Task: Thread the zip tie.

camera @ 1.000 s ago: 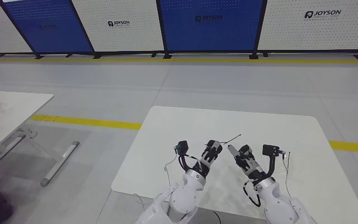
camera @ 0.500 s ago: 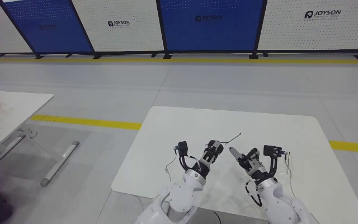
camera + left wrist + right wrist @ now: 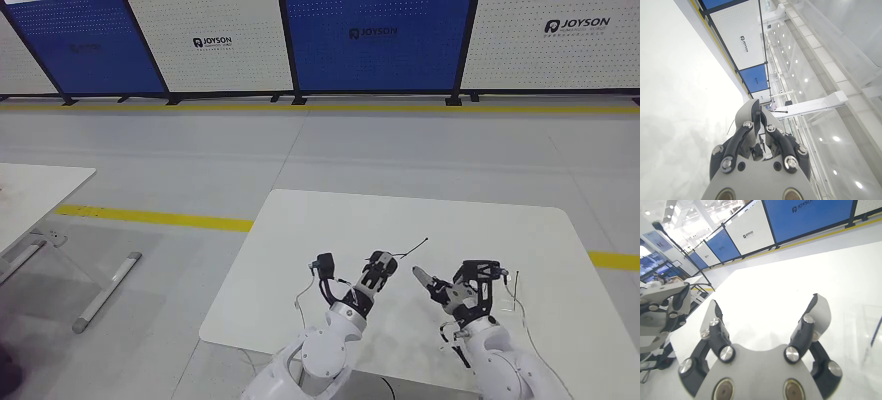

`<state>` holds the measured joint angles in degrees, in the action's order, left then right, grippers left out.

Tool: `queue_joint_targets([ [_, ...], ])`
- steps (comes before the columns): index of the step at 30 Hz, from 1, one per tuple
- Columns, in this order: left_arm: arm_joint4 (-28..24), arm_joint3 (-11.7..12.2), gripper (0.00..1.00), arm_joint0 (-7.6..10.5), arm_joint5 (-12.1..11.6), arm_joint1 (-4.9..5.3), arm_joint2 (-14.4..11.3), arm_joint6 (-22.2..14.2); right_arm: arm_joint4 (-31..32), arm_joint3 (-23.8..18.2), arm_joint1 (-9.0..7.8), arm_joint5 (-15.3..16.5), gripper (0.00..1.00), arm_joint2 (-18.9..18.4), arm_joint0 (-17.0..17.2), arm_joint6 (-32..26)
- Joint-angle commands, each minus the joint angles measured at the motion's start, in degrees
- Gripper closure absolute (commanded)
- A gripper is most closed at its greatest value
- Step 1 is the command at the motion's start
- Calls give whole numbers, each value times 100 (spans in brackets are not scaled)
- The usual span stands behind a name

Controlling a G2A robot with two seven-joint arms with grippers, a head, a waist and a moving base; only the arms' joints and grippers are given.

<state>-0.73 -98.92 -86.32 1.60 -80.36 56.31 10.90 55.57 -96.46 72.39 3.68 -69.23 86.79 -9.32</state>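
Black zip tie is gripped by the closed left tool above the white bench, its thicker end slanting up and away. The right tool is spread wide just beside it, holding nothing. The strap is best pinched near one end and guided squarely into the head's slot. Blue and white perforated panels are seen beyond a yellow floor line.

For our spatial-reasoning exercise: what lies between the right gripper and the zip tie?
Nothing: the top view shows bare table between the open right gripper and the zip tie in the left gripper.
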Motion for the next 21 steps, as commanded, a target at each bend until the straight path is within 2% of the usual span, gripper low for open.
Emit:
queue_joint_targets([
  [1, 0, -8, 100, -8, -20, -2, -16, -20, -57, 22, 11, 78, 0, 32, -18, 0],
  [3, 28, -22, 100, -18, -24, -3, -41, -28, -105, 60, 19, 116, 0, 57, -78, -35],
  [4, 43, -28, 100, -21, -19, -4, -51, -33, -109, 80, 23, 119, 26, 73, -103, -41],
  [6, 84, -40, 100, -24, -15, -3, -63, -33, -161, 110, 33, 169, 52, 113, -148, -53],
  [7, 96, -41, 100, -28, -17, -3, -64, -28, -169, 120, 35, 189, 57, 121, -162, -58],
  [11, 137, -43, 100, -40, -13, -8, -90, 10, -149, 121, 38, 282, 61, 171, -186, -116],
  [13, 164, -31, 100, -36, 2, -14, -124, 25, -150, 107, 39, 313, 58, 186, -188, -132],
  [21, 282, 25, 100, 13, 66, -37, -215, 109, -128, 64, 35, 446, 61, 213, -188, -187],
])
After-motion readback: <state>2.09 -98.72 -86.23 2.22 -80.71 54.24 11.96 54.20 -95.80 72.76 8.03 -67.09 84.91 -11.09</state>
